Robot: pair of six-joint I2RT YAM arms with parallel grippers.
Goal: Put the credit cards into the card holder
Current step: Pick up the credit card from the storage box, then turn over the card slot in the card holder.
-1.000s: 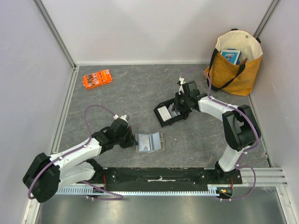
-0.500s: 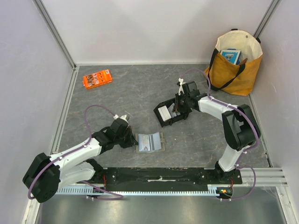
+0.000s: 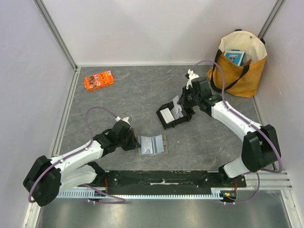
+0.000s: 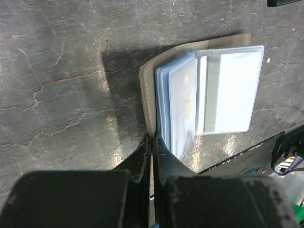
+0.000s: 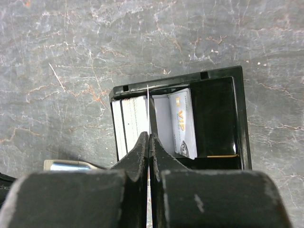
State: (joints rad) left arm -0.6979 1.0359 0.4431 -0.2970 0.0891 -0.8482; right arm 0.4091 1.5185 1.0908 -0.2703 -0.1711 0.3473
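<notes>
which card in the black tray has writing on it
The VIP card, lying next to the empty half of the black tray. The stacked cards on its other side show only plain pale faces.

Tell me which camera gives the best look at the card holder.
Left wrist: the card holder lies open and close up, with its clear sleeves visible. The top external view shows it only small, from afar. The right wrist view catches at most a sliver of it.

Bright, even light from above; the top view is sharp, with soft shadows. In the left wrist view a dark shadow falls left of the card holder (image 4: 202, 95), its sleeves glare, and the near jaws blur.
</notes>
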